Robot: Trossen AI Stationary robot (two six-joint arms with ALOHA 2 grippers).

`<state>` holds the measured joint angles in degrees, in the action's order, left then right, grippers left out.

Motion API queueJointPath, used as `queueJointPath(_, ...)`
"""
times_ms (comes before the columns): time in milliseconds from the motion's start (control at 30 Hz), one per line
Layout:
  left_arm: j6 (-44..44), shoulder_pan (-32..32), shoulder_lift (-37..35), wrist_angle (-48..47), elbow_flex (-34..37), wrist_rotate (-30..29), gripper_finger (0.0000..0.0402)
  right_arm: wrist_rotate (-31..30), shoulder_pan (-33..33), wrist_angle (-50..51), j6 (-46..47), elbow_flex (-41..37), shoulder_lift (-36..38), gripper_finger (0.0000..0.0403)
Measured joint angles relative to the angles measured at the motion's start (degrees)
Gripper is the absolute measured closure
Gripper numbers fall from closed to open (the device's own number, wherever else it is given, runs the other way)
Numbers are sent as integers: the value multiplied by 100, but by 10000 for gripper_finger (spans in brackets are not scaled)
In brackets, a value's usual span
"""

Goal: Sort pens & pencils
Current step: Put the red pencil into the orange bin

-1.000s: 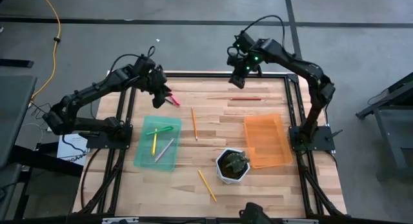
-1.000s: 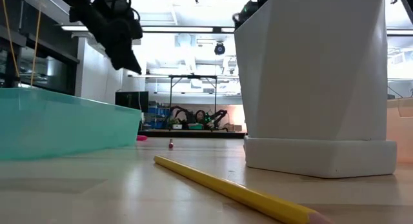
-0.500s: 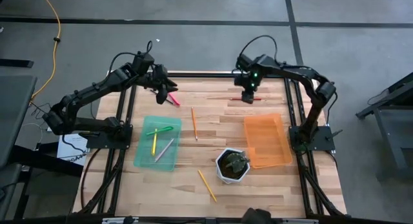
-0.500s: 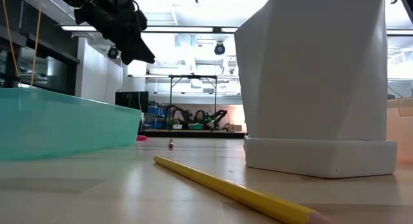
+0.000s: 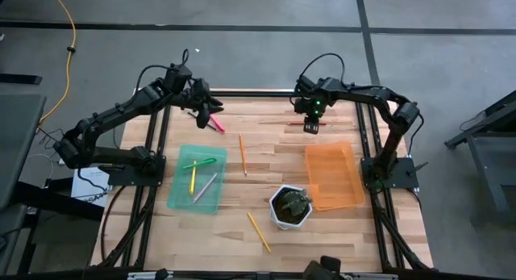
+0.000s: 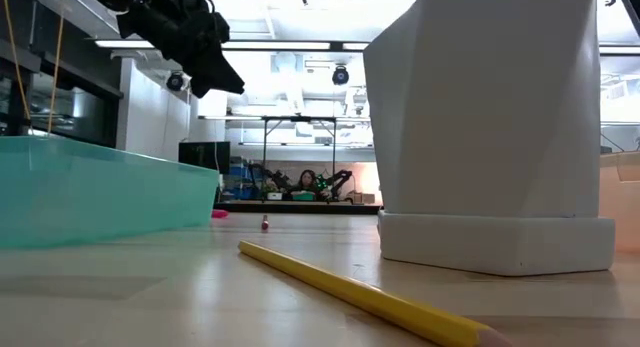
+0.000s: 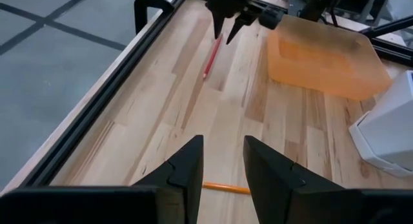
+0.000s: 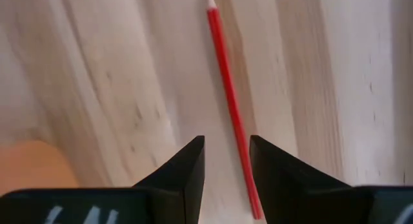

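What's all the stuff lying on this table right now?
Green tray: one, left of centre; holds a green pen, a yellow pen and a grey pen.
Orange tray: one, right side, nothing seen inside.
Pink pen: one, far left of the tabletop.
Red pencil: one, far edge, right of centre.
Orange pencil: one, middle.
Yellow pencil: one, near edge.
White pot: one, beside the orange tray.
Left gripper: fingers apart, hovering by the pink pen.
Right gripper: fingers apart, above the red pencil.
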<state>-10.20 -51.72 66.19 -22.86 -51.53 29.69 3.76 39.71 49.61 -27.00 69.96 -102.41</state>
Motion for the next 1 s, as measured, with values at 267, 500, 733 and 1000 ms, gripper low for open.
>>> queueJointPath(267, 4, 0, 0, 1, 0, 63, 305, -58, 306, -114, -164, -154, -13, 290)
queueJointPath(500, 4, 2, 0, 1, 0, 70, 305, -55, 449, -139, -234, -152, -127, 290)
queueJointPath(733, 5, 32, 0, 1, 0, 69, 305, -16, 467, -82, -331, -152, -414, 290)
queueJointPath(1000, 9, 366, 0, 1, 0, -219, 305, -8, 467, -55, -454, -152, -638, 290)
